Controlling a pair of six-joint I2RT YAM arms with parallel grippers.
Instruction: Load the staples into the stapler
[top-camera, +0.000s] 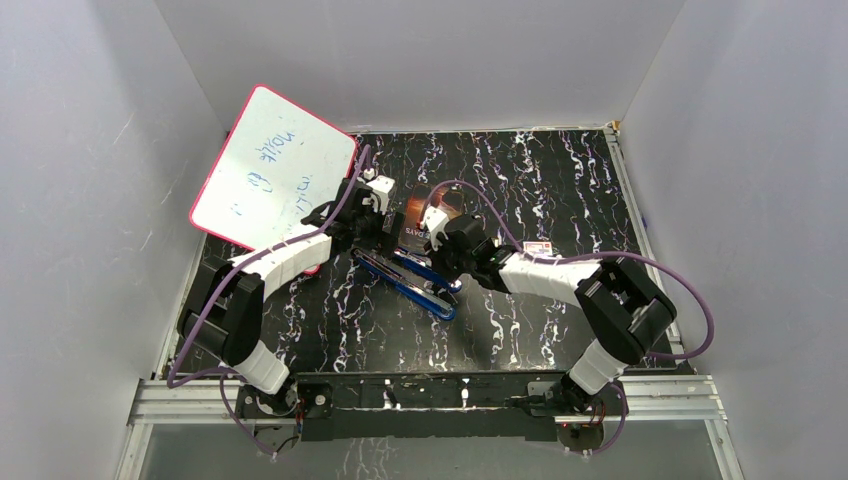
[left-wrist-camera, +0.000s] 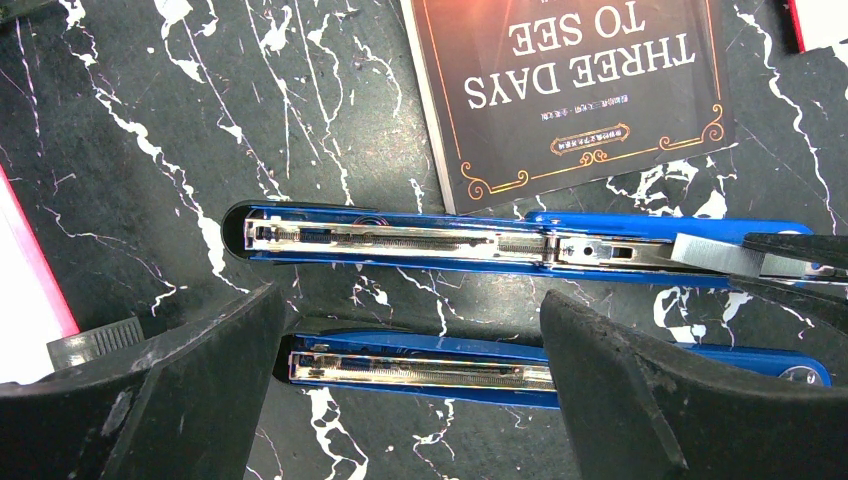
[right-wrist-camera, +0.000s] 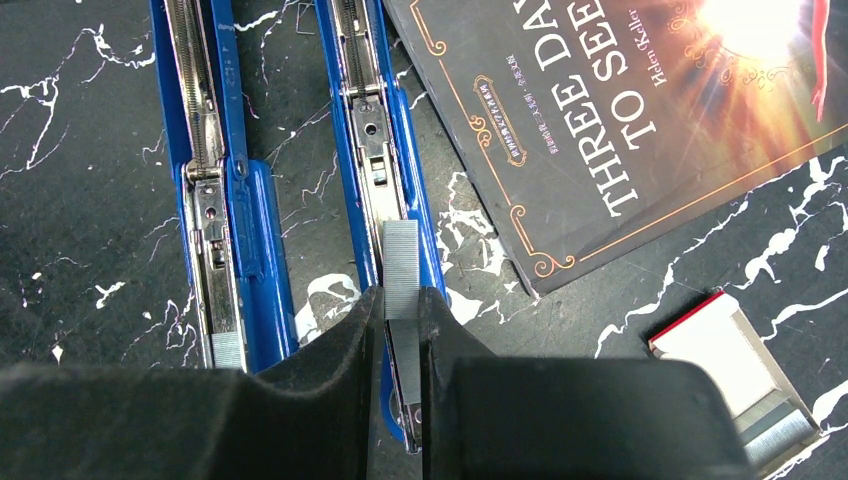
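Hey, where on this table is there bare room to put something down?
The tabletop is bare at the far right, between the book, the small box and the right wall, and along the strip between the staplers and the near edge. The middle, around staplers and book, is crowded.

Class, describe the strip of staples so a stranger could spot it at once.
Start at the book on the black marbled table; two long blue stapler parts lie beside it. Over the one nearer the book is a short silver-grey strip. Unlike the shiny channels around it, it is finely ribbed and pinched in the right tool.
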